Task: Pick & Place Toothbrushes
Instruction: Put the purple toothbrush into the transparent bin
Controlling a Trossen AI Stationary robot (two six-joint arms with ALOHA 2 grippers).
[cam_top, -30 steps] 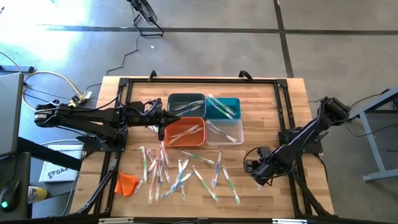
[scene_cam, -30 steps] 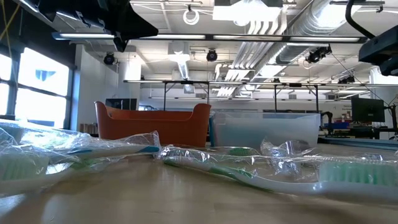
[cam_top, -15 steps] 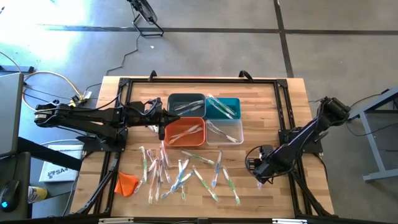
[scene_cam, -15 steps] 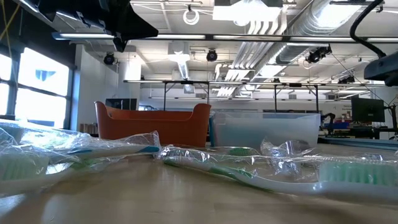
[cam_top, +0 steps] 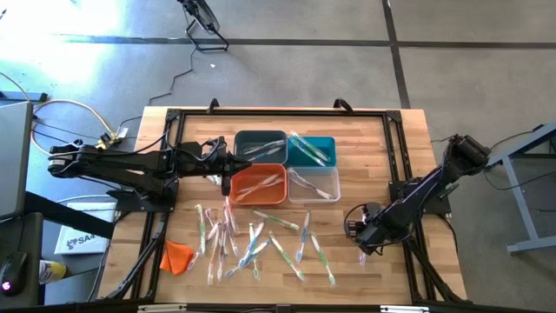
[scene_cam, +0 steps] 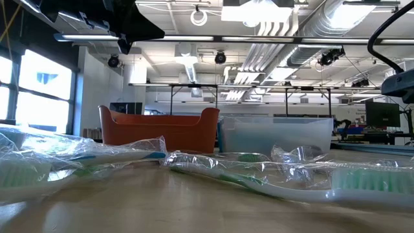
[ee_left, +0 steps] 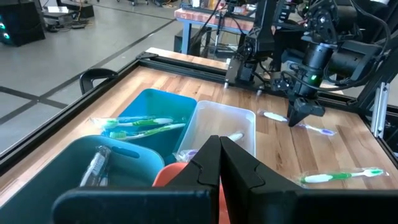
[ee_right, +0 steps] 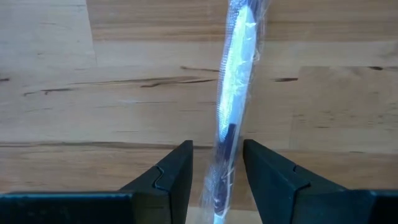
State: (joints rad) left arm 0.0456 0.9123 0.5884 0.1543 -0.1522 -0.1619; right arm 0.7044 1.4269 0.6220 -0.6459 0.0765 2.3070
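Note:
One wrapped toothbrush [ee_right: 239, 56] with a white and purple handle lies flat on the wood at the right, apart from the others. My right gripper [ee_right: 216, 146] points down over it, open, one finger on either side of its handle end and clear of it; the left wrist view shows the same gripper [ee_left: 303, 117] and toothbrush [ee_left: 314, 129]. Several more wrapped toothbrushes [cam_top: 252, 243] lie scattered near the front edge, and some lie in the bins. My left gripper [cam_top: 228, 180] hangs shut and empty over the left end of the orange bin [cam_top: 258, 184].
Four bins stand together mid-table: dark grey [cam_top: 259, 145], teal [cam_top: 313, 149], orange, clear [cam_top: 313, 184]. An orange cloth lump [cam_top: 176, 256] lies at the front left. A black frame [cam_top: 395, 156] runs around the table. Bare wood surrounds the lone toothbrush.
My right gripper has sunk toward the table and a little toward its right edge, down over the lone toothbrush, with its fingers still apart. The toothbrushes have not moved.

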